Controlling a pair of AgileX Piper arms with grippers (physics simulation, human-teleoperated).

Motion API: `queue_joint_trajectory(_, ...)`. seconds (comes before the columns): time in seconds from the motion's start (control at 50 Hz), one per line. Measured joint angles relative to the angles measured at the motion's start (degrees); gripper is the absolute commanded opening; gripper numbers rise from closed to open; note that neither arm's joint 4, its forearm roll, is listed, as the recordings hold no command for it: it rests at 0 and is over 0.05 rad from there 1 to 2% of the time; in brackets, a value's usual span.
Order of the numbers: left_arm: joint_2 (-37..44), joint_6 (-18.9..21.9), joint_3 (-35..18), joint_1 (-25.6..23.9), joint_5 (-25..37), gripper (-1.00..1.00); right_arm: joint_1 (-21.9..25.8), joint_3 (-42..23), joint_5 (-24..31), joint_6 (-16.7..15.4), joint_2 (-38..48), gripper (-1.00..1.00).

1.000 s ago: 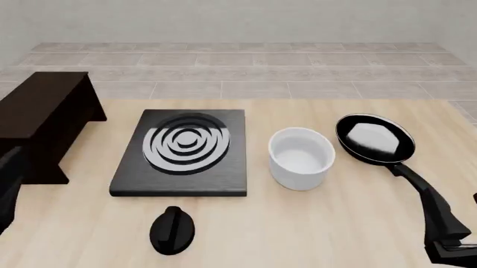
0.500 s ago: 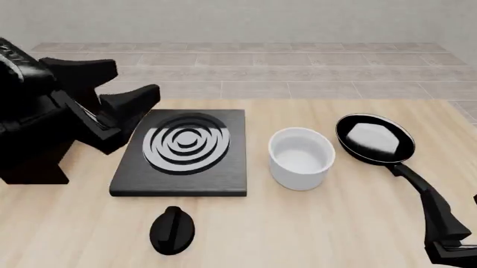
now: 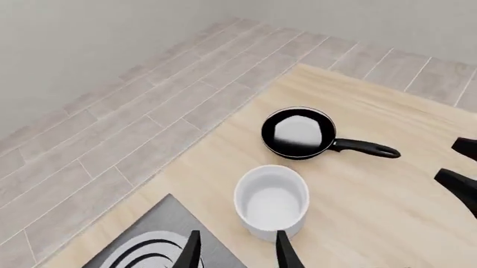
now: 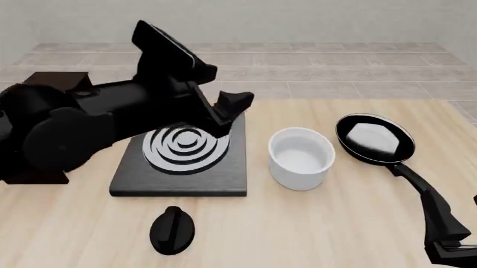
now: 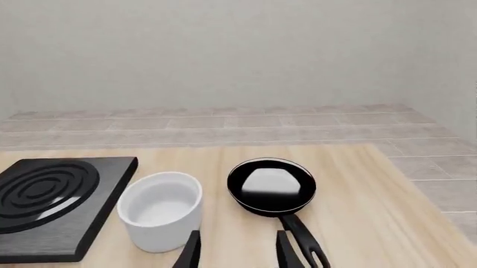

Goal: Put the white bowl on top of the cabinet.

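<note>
The white bowl stands upright on the table between the stove and the frying pan, and it also shows in both wrist views. My left gripper hangs open above the stove's far right corner, left of the bowl and not touching it; its open fingers frame the bowl's near side. The dark cabinet at the far left is mostly hidden behind my left arm. Near the table's front right, my right gripper is open and holds nothing, beside the pan handle's end.
A black stove slab with white rings lies left of the bowl. In front of it sits a black knob. The black frying pan lies right of the bowl, its handle pointing toward my right gripper.
My left arm has swung in from the left, passing over the cabinet and out above the stove toward the bowl. The bowl, pan and right arm have not moved.
</note>
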Motion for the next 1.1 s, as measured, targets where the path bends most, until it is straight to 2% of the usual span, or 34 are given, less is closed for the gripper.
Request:
queue_joint_trajectory(0.32,11.70,1.50,-9.27,-3.87,4.90,1.00,-0.01,0.00,0.12,0.01,0.00,1.00)
queue_joint_trajectory(0.54,19.19,3.96,-14.49,-5.68,8.68,1.00,-0.02,0.00,0.26,0.06,-0.01,1.00)
queue_joint_trajectory(1.1,34.65,7.92,-28.67,-10.91,20.98,1.00,0.01,0.00,0.63,0.24,-0.01,1.00)
